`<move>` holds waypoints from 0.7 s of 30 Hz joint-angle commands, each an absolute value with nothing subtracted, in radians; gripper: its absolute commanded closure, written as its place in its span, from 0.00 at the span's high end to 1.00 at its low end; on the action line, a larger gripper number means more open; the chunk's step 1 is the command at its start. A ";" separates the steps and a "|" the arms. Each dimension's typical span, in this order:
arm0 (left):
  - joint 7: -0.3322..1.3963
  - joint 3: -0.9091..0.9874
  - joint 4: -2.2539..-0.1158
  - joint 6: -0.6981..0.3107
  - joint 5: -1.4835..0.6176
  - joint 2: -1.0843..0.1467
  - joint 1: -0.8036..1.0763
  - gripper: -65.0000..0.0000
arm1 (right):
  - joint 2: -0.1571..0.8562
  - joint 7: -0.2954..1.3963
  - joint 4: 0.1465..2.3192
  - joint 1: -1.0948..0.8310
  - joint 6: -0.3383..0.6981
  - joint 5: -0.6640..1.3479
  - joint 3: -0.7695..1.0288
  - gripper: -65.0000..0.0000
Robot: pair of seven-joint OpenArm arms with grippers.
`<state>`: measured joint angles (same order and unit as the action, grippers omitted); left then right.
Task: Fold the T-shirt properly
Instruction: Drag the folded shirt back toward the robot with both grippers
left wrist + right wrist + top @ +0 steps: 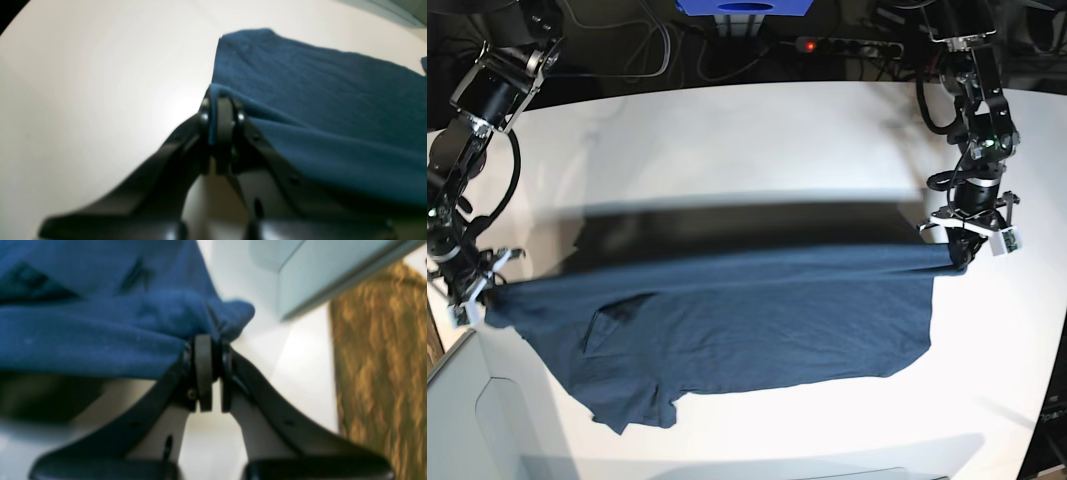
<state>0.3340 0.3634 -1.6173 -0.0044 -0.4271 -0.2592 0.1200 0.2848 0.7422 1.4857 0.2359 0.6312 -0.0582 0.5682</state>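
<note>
I've got both grippers pinched on the T-shirt [747, 310]: left gripper [957, 255] at right of base view, right gripper [489, 292] at far left, each clamped on a top corner. Cloth's stretched btwn them w/ lower part draped on the table [727, 140], prob so the edge stays taut & straight for folding over

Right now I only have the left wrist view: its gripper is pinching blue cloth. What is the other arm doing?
Observer: The right gripper is shut on the T-shirt too, at the opposite end.
Operator: Is the shirt lying flat?
Observer: No. Its top edge is stretched between the right gripper and the left gripper, lifted enough to cast a shadow on the table.
Operator: And the rest?
Observer: The lower part drapes onto the table, with a sleeve bunched at the near corner.
</note>
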 commanded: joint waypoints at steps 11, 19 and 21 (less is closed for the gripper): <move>0.295 0.377 -1.638 0.001 -0.432 -0.272 0.150 0.00 | 0.263 0.656 1.578 0.234 0.638 -0.048 0.596 0.00; 0.294 0.377 -1.636 0.001 -0.432 -0.249 0.183 0.00 | 0.226 0.630 1.577 0.162 0.636 -0.054 0.621 0.00; 0.294 0.377 -1.632 0.001 -0.429 -0.246 0.185 0.00 | 0.229 0.630 1.546 0.165 0.634 -0.054 0.621 0.00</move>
<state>0.3275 0.3702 -1.6161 -0.0006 -0.4271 -0.2295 0.1986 0.2111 0.6724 1.5242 0.1318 0.6308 -0.0746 0.6174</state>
